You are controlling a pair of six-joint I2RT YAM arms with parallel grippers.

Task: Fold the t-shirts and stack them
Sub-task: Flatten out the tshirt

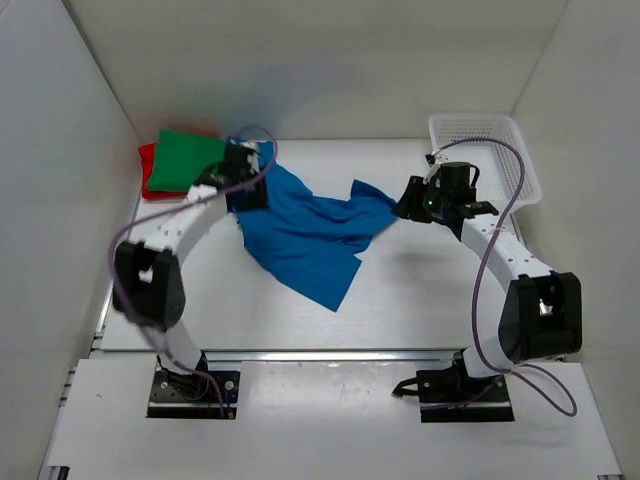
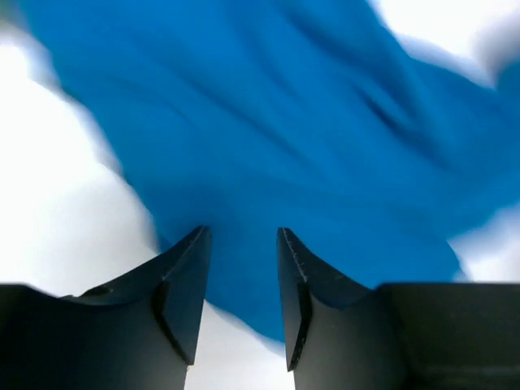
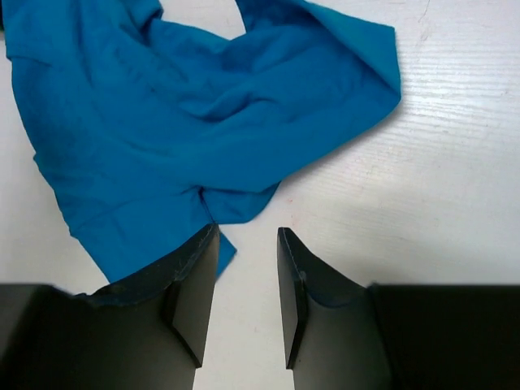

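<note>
Lying rumpled on the tabletop (image 1: 430,300), the blue shirt (image 1: 310,235) is stretching between the two claws, unfolded, with creases running across it. The left claw (image 2: 241,231) is hovering at the shirt's far left edge with its jaws standing parted. In the left wrist view, blue cloth is filling the picture ahead of and below the fingertips (image 2: 195,244), and a gap is showing between them with nothing pinched in it. That view is coming out blurred, so whether the tips are touching the cloth cannot be told.

The right claw (image 3: 248,231) is sitting at the shirt's right edge, also with its jaws parted and gripping nothing. Bare tabletop is showing through the gap, and a corner of the blue cloth is lying just beside the finger (image 3: 191,276) on the left of that wrist view. Most of the shirt is spreading ahead of this claw and to its left.

Just beside the left claw, on the side away from the blue shirt, the green shirt (image 1: 185,158) is lying folded as a flat pad on top of the red shirt (image 1: 148,172), whose edge is peeking out beyond it. The white mesh basket (image 1: 478,120) is sitting behind the right claw and off to its right, well apart from all three shirts.
</note>
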